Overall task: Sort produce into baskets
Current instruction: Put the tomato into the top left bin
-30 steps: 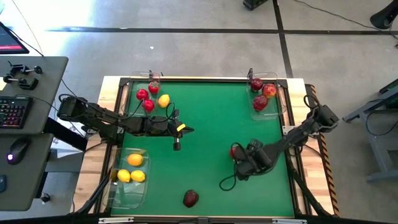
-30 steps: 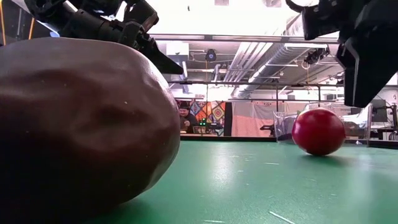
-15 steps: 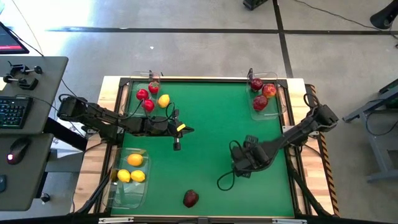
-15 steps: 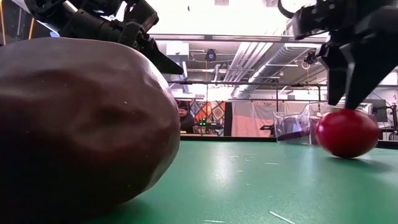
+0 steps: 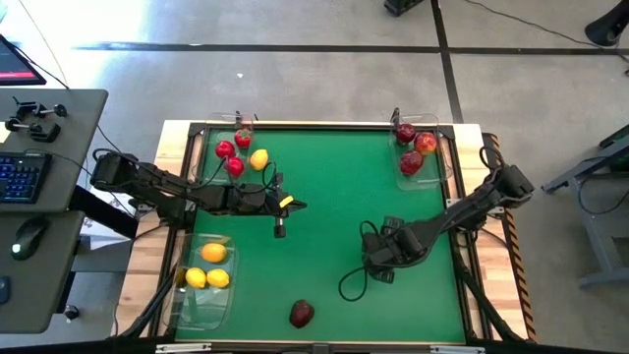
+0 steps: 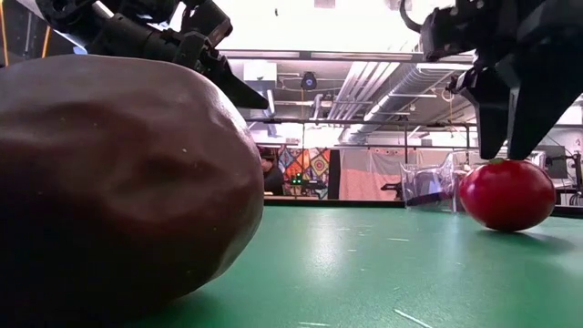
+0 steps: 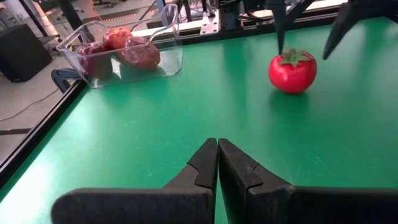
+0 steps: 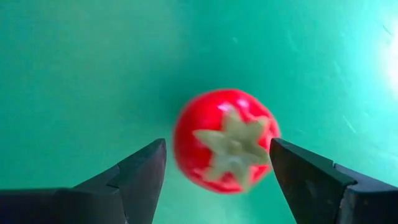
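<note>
The right hand (image 8: 217,171) hangs just above a small red fruit with a green star top (image 8: 225,140) on the green desk (image 5: 324,177), right of the middle. Its two fingers (image 8: 140,171) are apart, one on each side of the fruit, and they do not touch it. The fruit sits on the desk.

The left hand (image 7: 217,163) waits over the left middle of the desk. Its fingers are pressed together and hold nothing.

At the far left corner is a clear basket (image 5: 211,138) with three small red fruits (image 5: 225,150). A yellow lemon (image 5: 258,158) lies just beside it, but I cannot tell if it is in or out. At the far right corner a second basket (image 7: 174,37) holds three bigger red apples (image 7: 140,53). At the near left a third basket (image 5: 201,305) holds two yellow lemons (image 5: 213,253) and one orange fruit. One dark red apple (image 5: 301,314) lies alone at the near edge of the desk, well apart from the baskets.
</note>
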